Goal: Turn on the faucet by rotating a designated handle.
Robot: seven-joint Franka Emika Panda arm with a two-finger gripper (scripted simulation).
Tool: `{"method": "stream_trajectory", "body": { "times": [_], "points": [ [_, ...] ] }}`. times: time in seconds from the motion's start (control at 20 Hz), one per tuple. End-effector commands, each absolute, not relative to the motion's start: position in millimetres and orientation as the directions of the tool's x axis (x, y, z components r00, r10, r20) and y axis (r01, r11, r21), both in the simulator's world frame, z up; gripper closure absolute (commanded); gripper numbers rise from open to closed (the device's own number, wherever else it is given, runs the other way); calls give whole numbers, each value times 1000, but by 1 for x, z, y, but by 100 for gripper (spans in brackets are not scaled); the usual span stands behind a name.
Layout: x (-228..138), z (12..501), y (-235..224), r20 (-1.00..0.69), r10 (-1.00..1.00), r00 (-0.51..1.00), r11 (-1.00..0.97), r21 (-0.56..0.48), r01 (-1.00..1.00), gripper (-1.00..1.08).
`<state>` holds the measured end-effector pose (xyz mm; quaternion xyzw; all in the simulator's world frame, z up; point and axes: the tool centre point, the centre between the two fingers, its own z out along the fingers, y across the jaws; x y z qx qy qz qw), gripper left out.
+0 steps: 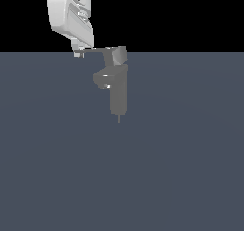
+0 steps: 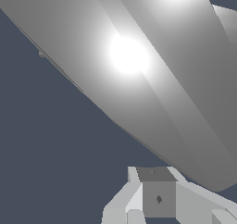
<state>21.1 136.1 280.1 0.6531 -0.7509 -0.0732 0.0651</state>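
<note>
The grey faucet (image 1: 118,94) stands upright in the middle of the exterior view, its stubby spout (image 1: 102,78) pointing toward that view's left. On top sits a blocky cap (image 1: 118,55), and from it the thin flat handle (image 1: 93,49) reaches to the left. My white gripper (image 1: 78,54) hangs down at the handle's tip, touching or almost touching it. The wrist view is filled by the handle (image 2: 139,79) seen very close as a broad shiny grey surface. Both fingers show beside its narrow end. The gap between the fingers is not visible.
A flat dark blue-grey floor (image 1: 181,168) spreads all around the faucet. The white arm (image 1: 69,13) comes down from above at the exterior view's left of the faucet. A black background lies behind.
</note>
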Motion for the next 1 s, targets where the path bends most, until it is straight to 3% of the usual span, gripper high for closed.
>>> {"method": "stream_trajectory", "body": {
  "times": [0.0,0.95],
  "points": [
    [14,282,130,4,-990,-142,140,198,-970,108],
    [-30,291,101,1,-990,-139,137,197,-971,108]
  ]
}}
